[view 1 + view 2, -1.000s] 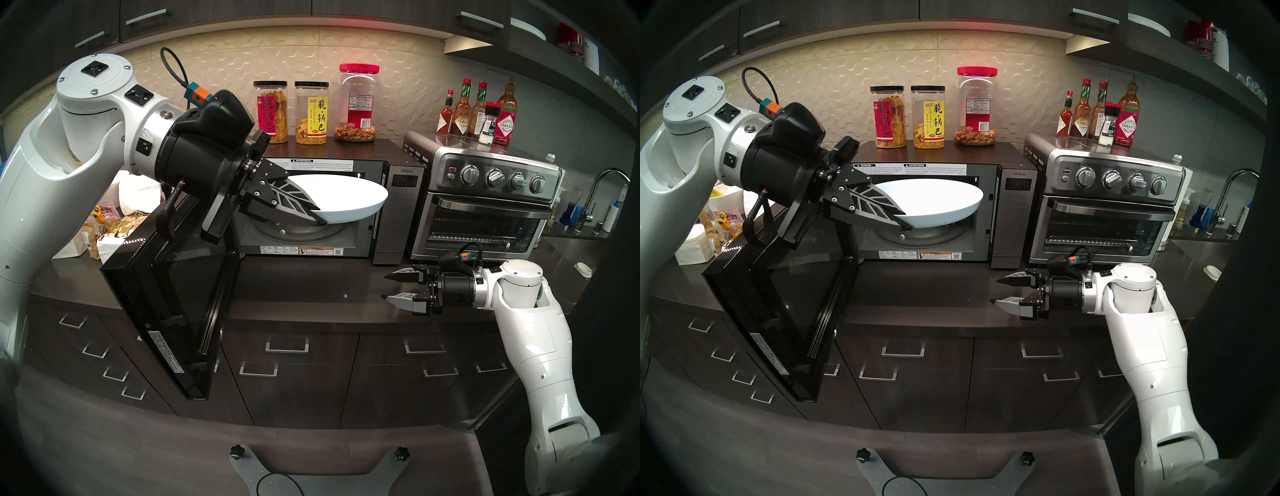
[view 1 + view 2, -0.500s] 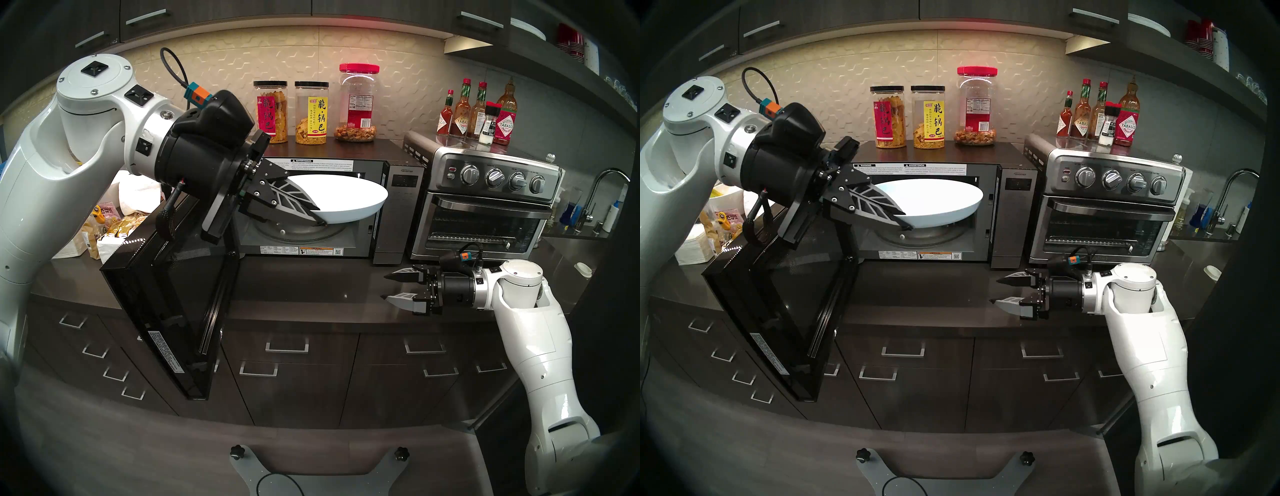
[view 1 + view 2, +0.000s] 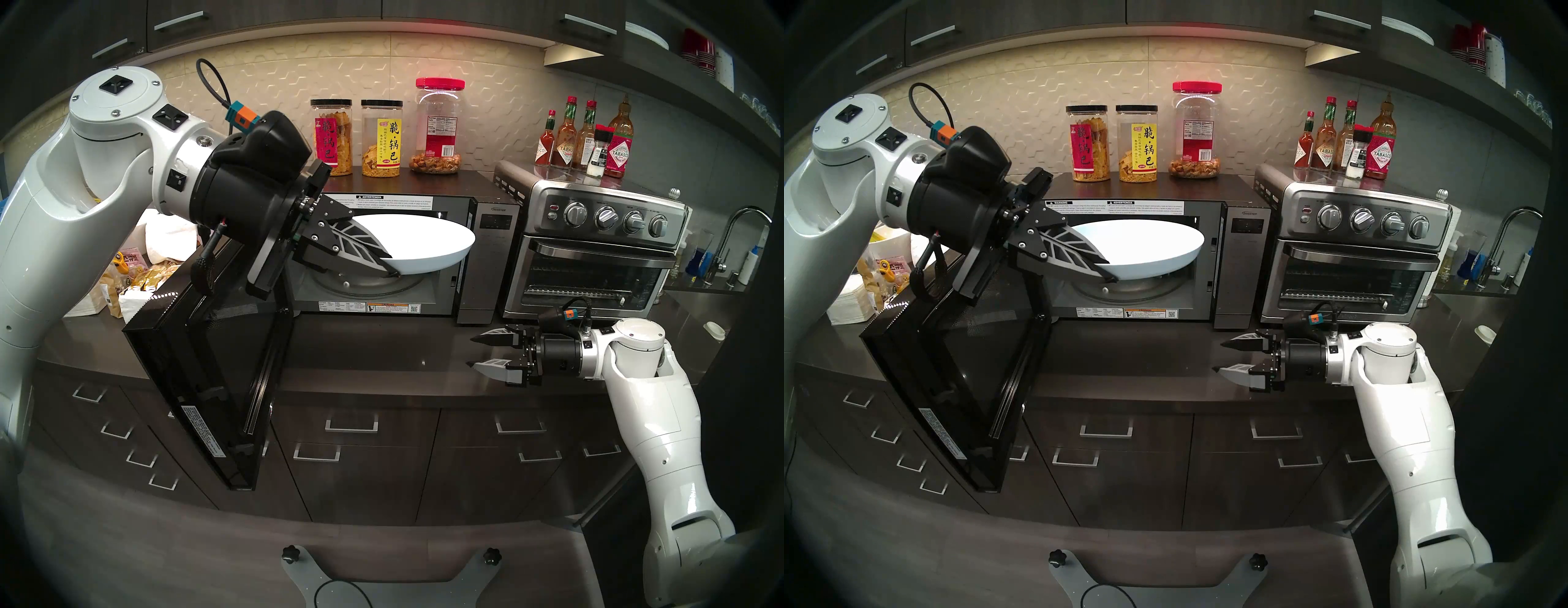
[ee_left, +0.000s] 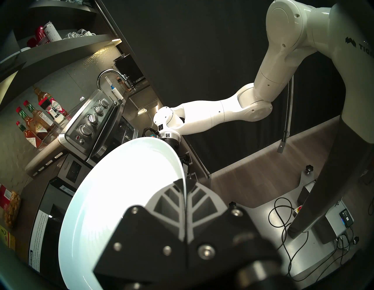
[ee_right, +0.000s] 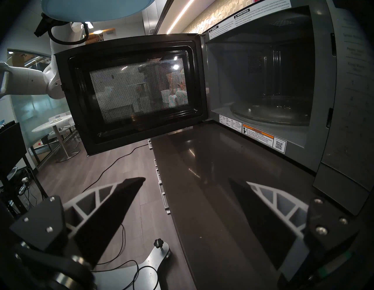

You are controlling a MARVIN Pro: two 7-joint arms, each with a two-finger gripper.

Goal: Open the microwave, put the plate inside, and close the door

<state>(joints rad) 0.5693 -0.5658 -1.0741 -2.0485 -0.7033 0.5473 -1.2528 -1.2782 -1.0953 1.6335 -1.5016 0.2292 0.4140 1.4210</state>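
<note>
The black microwave (image 3: 488, 254) (image 3: 1238, 263) stands on the counter, and its door (image 3: 212, 382) (image 3: 953, 373) (image 5: 137, 89) is swung wide open to the left. The pale blue-white plate (image 3: 424, 244) (image 3: 1153, 250) (image 4: 121, 192) (image 5: 95, 10) hangs tilted in front of the opening. My left gripper (image 3: 392, 265) (image 3: 1113, 274) (image 4: 185, 182) is shut on its near rim. In the right wrist view the cavity holds only the glass turntable (image 5: 271, 111). My right gripper (image 3: 473, 351) (image 3: 1221, 357) (image 5: 186, 180) hovers open and empty over the counter, right of the door.
A steel toaster oven (image 3: 594, 254) stands right of the microwave, with sauce bottles (image 3: 585, 140) on top of it. Snack jars (image 3: 382, 140) sit on the microwave. Snack bags (image 3: 140, 276) lie behind the door at left. A faucet (image 3: 738, 237) is at far right.
</note>
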